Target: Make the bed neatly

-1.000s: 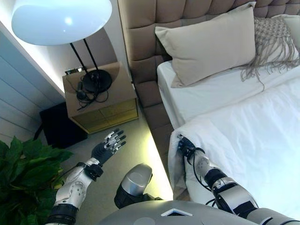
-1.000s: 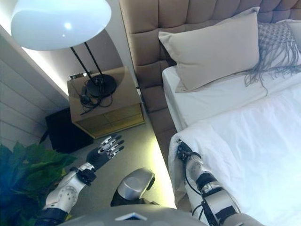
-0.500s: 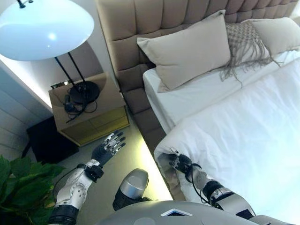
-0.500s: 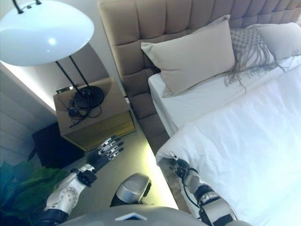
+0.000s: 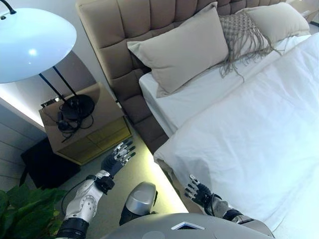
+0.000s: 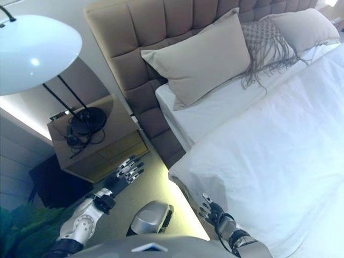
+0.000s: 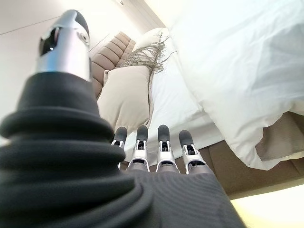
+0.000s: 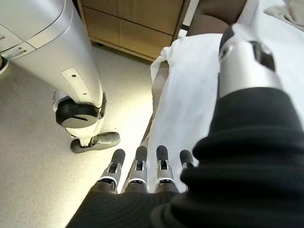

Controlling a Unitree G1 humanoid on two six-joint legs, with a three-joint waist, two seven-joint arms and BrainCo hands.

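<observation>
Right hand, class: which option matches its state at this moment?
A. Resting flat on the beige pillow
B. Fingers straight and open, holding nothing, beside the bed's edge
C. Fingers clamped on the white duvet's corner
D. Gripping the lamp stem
B: the right hand shows straight, spread fingers with nothing between them, just off the white duvet at the bed's side.

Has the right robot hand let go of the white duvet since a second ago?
Yes. The right robot hand now hangs open below the white duvet corner it gripped before.

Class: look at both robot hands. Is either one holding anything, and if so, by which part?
Nothing is held. The left hand is open over the floor beside the bed; the right hand is open beside the duvet corner, not gripping it.
</observation>
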